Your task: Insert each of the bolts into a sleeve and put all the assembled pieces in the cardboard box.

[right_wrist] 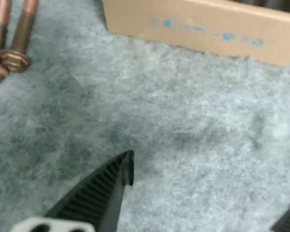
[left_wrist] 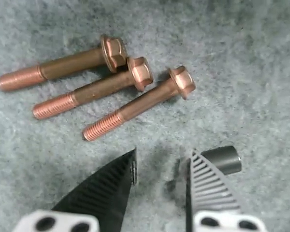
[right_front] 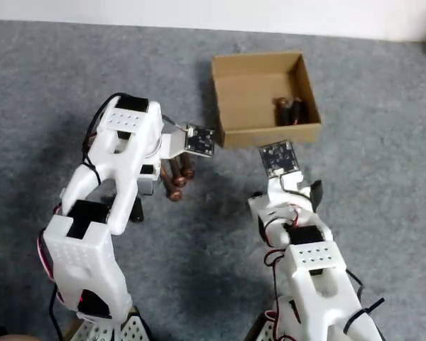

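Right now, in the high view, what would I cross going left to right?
left arm → bolts → box. The right arm overlaps the box sideways, so I leave it out.

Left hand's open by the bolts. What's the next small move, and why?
Probably lower the left hand onto the nearest bolt and close: the hand is open and empty, that bolt lies bare, and a sleeve sits close by.
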